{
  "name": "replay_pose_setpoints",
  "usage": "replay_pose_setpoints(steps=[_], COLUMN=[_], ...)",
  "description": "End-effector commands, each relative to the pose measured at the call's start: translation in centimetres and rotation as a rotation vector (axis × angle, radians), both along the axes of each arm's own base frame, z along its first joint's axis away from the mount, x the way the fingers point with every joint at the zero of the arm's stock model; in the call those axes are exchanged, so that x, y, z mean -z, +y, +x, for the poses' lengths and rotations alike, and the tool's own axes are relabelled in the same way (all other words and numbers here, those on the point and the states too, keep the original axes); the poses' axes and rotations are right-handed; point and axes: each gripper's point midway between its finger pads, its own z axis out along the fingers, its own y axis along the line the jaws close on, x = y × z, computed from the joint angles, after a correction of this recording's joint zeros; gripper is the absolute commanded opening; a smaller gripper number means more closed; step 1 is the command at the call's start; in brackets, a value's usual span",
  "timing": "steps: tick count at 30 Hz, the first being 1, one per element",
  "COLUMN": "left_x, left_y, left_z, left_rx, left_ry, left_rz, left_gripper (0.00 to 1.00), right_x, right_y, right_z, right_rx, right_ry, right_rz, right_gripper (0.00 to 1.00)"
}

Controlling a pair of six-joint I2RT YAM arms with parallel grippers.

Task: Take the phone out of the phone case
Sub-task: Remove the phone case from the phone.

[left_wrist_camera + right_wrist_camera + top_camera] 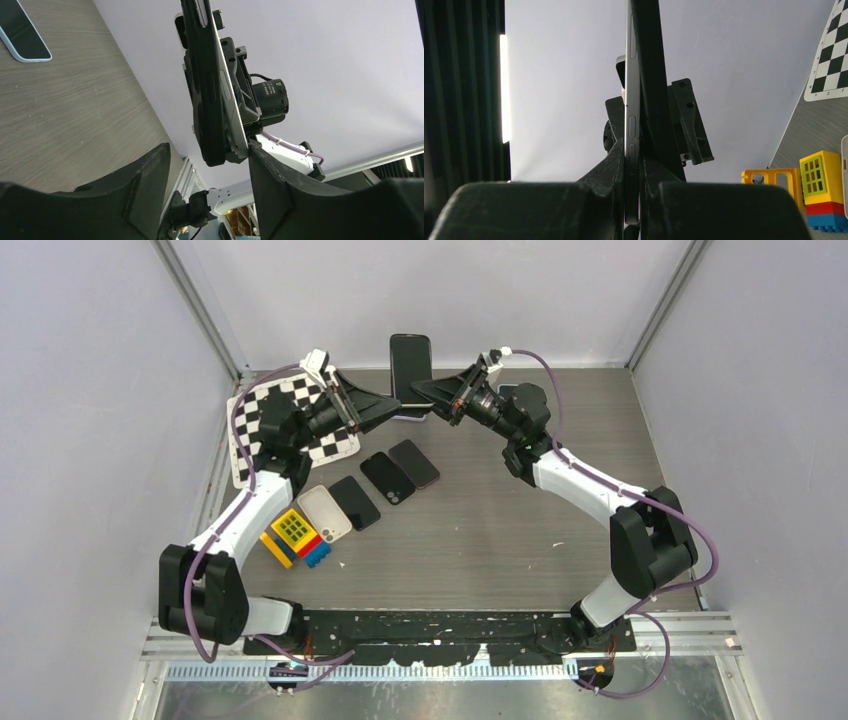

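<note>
A phone in a black case (410, 360) stands upright in the air near the back of the table, held by my right gripper. My right gripper (428, 393) is shut on its lower end. In the right wrist view the grey phone edge (632, 125) and the black case (651, 90) show edge-on, only the phone clamped between the fingers of that gripper (633, 155). My left gripper (388, 408) is open. In the left wrist view its gripper (207, 150) straddles the case's lower end (206, 110), and the right fingertip (257, 152) touches the bottom corner.
Several other phones (387, 477) lie in a row on the dark table, one in a white case (325, 513). Toy blocks (292, 535) sit at the left, also in the right wrist view (819, 185). A checkerboard (290, 425) lies under the left arm.
</note>
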Motion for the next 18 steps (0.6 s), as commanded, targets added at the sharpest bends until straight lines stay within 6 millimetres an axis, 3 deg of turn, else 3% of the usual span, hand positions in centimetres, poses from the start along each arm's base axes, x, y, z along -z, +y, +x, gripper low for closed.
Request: replay_pose_setpoints(steps=[1, 13, 18], left_x=[-0.48, 0.51, -0.21], left_y=[0.67, 1.08, 1.11], left_z=[-0.84, -1.25, -1.17], left_rx=[0.0, -0.007, -0.011], left_ry=[-0.074, -0.082, -0.093], left_rz=[0.024, 0.054, 0.043], left_gripper=[0.61, 0.55, 0.63], right_x=[-7.48, -7.6, -7.19], right_y=[-1.57, -1.8, -1.56], right_z=[-1.86, -1.44, -1.39], right_rx=[-0.016, -0.072, -0.076], right_ry=[-0.173, -0.128, -0.128], right_rz=[0.157, 0.27, 0.251], right_gripper=[0.01, 0.01, 0.01])
